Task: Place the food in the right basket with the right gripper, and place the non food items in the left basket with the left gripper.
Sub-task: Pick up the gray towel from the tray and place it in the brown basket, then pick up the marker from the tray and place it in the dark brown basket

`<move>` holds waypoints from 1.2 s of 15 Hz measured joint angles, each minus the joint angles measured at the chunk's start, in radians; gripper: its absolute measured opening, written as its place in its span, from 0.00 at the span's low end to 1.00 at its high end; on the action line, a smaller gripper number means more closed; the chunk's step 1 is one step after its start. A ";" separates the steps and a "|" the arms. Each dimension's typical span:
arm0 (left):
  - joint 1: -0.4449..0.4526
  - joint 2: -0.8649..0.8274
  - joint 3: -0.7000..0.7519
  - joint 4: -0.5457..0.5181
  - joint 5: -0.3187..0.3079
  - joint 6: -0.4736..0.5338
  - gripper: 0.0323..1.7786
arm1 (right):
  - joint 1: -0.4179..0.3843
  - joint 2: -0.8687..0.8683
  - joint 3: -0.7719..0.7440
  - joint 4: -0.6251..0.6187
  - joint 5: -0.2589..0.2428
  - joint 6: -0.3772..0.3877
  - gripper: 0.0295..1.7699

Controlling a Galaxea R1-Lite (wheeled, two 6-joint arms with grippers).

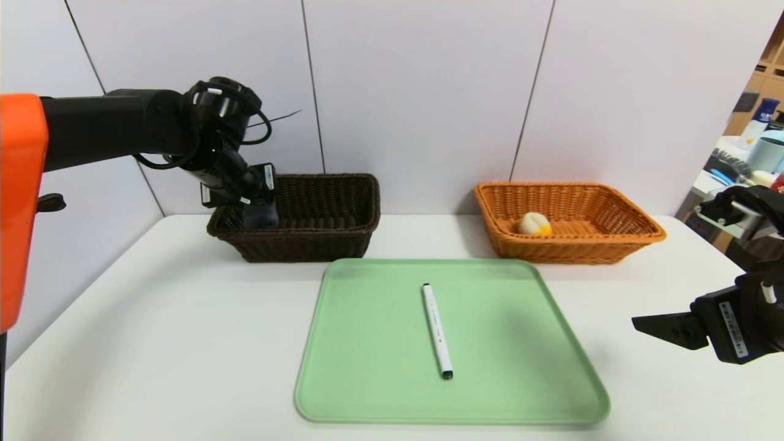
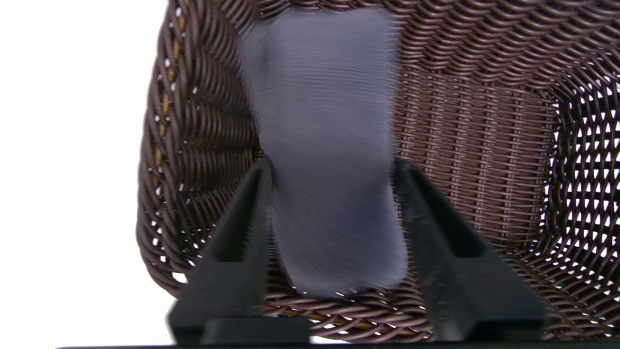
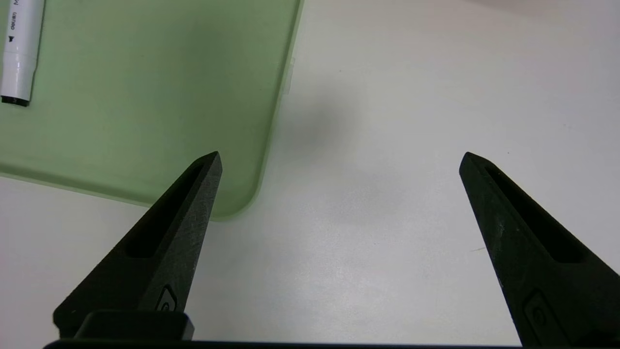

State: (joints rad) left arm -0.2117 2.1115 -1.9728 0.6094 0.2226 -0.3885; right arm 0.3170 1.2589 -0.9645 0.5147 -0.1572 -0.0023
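The left arm (image 1: 110, 125) is showing smooth black links, with a bright orange, rounded shell (image 1: 18, 208) covering the part nearest the left edge. Black cables (image 1: 260, 131) are looping around its round wrist joint, and a thin dark strand is sticking out beside them. Small white labels are marking the black left hand (image 1: 257, 208). The right hand (image 1: 658, 327) is wearing a barcode sticker (image 1: 733, 329) on its black body, and its matte black fingers (image 3: 174, 218) are tapering to blunt tips, with long recessed slots and small moulded marks near their bases.
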 joint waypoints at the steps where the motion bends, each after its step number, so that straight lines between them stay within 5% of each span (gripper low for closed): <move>1: 0.000 0.001 0.000 0.000 0.000 0.000 0.55 | 0.000 0.002 -0.001 0.000 0.000 0.000 0.96; 9: -0.038 -0.047 0.000 -0.034 -0.007 0.021 0.81 | -0.015 0.012 -0.014 -0.008 -0.002 -0.002 0.96; 18: -0.433 -0.194 0.005 0.191 0.005 -0.122 0.91 | -0.080 0.126 -0.079 -0.117 -0.058 0.004 0.96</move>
State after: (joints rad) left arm -0.6447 1.9177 -1.9677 0.8009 0.2274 -0.5102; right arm 0.2370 1.3845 -1.0430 0.3979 -0.2153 0.0019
